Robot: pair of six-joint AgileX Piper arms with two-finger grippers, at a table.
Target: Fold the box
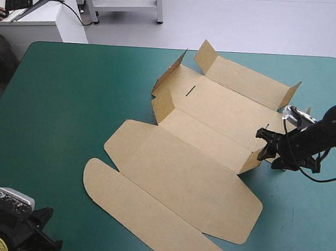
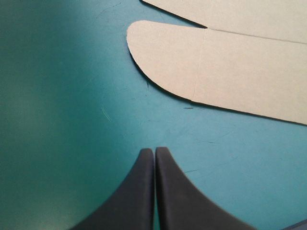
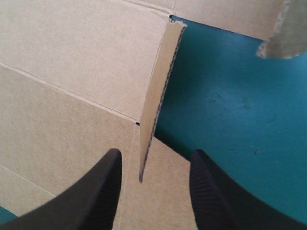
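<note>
1. Black fin-shaped fingers of the left tool (image 2: 154, 149) are pressed together into one pointed arch with nothing between them. They hang over the bare teal-green cover (image 2: 67, 120) of the bench, near its near left corner.
2. Ahead of that tool, and apart from it, the rounded end of a long brown board flap (image 2: 216, 67) lies flat on the cover.
3. That flap is the nearest part of the box (image 1: 202, 134), a cut sheet of brown corrugated board. The sheet is spread over the middle of the bench, running aslant from near left to far right.
4. Joined to the long flap by a crease, a broad brown lid panel (image 1: 181, 184) also lies flat.
5. Beyond the lid panel is the base panel (image 1: 215, 115), and its walls are partly raised. The far wall (image 1: 247, 82) leans up with a small tab at each end, and the left side wall (image 1: 166, 93) stands tilted. A short dark slit (image 1: 190, 91) shows in the board near that wall.
6. The right tool (image 3: 156, 152) is at the right end of the base panel, its black fingers spread apart.
7. Between those fingers stands a raised side flap (image 3: 156, 96), seen edge-on with its corrugated edge showing. Flat board is visible on both sides between the flap and each finger, so neither finger pinches it.
8. Bare cover lies just beside this flap, on the side away from the base panel.
</note>
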